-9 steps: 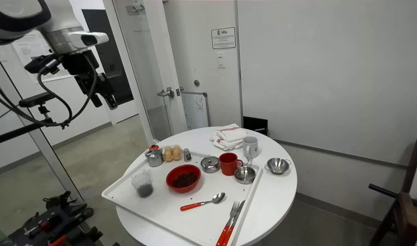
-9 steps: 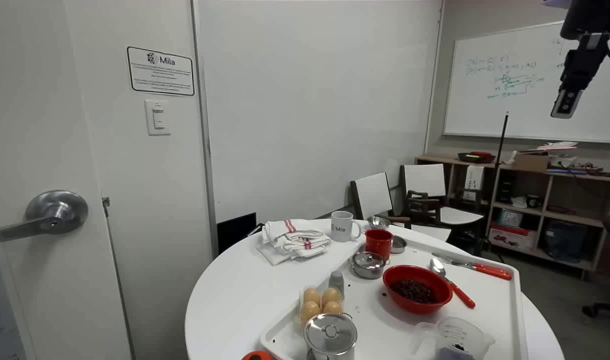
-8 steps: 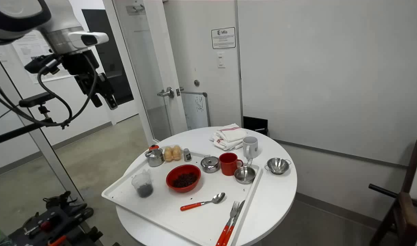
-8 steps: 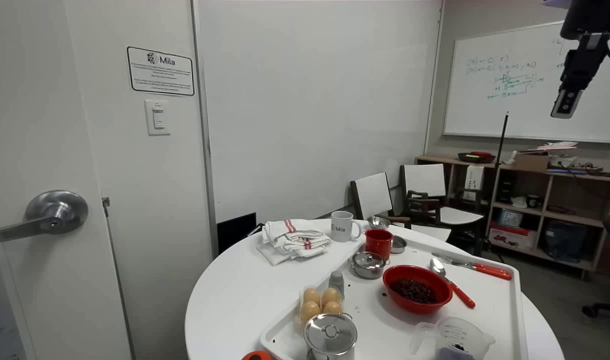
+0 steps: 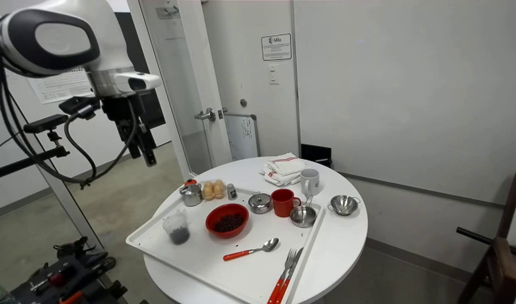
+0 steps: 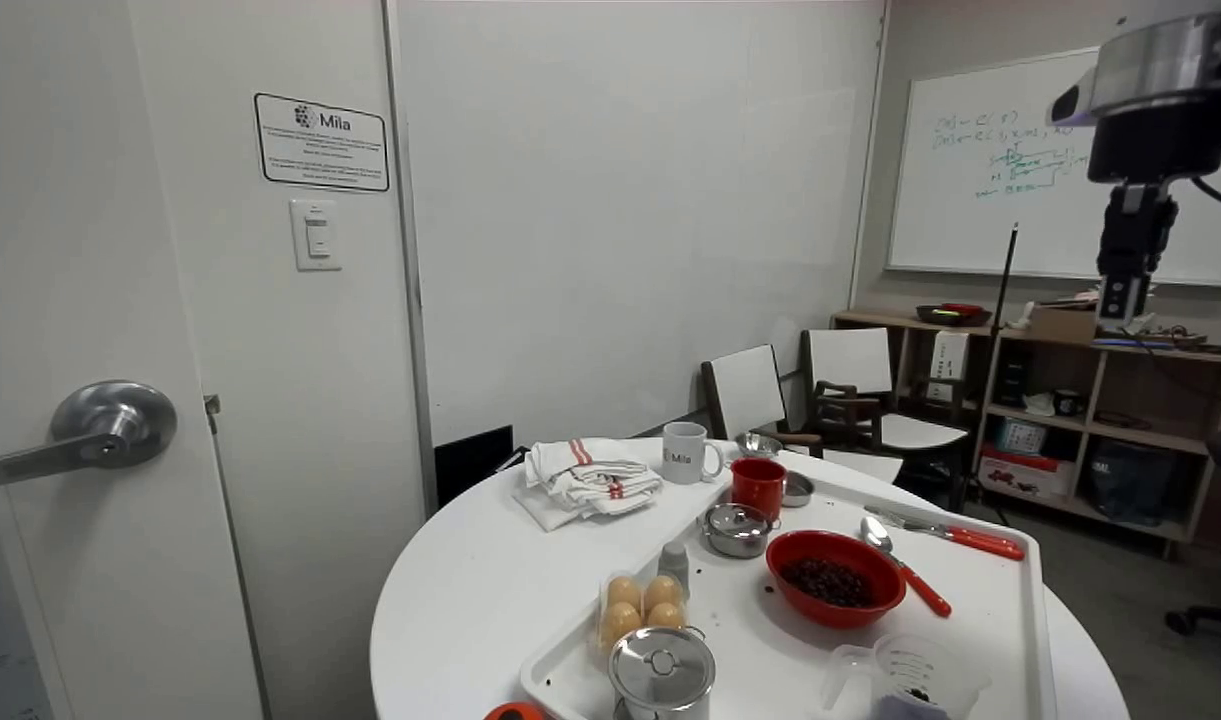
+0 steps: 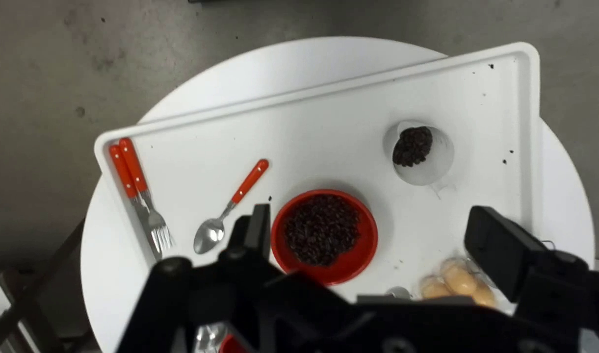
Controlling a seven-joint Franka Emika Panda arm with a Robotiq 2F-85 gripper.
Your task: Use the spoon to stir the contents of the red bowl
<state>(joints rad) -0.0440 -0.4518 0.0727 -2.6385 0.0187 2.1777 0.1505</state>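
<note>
Since we want to stir the bowl (image 7: pixel 360 252), we must first pick up the spoon (image 7: pixel 235 198). It lies flat on the tray (image 7: pixel 304 142), just beside the bowl and not touching it. Its orange handle (image 7: pixel 250 181) is nearer the bowl, and its shiny head (image 7: pixel 209 235) is a bit farther off. The fork (image 7: pixel 155 219) and knife (image 7: pixel 142 218) lie past the spoon, away from the bowl. The clear cup (image 7: pixel 437 166) stands on the bowl's other side.

Our fingers (image 7: pixel 498 250) are spread wide, with nothing in them. They are up high, well apart from the bowl and from the spoon.

We think the spoon will be light and stiff, and hard to break, so a firm squeeze should do no harm. The handle looks smooth, so it may slip or twist. We would hold it across the middle of the handle and leave the head free to stir. As it is thin and lies flat, our fingers must go very low but not bang the tray. The dark bits (image 7: pixel 321 228) in the bowl, maybe beans, may push back a little, and the bowl may slide, so we should stir slowly.
</note>
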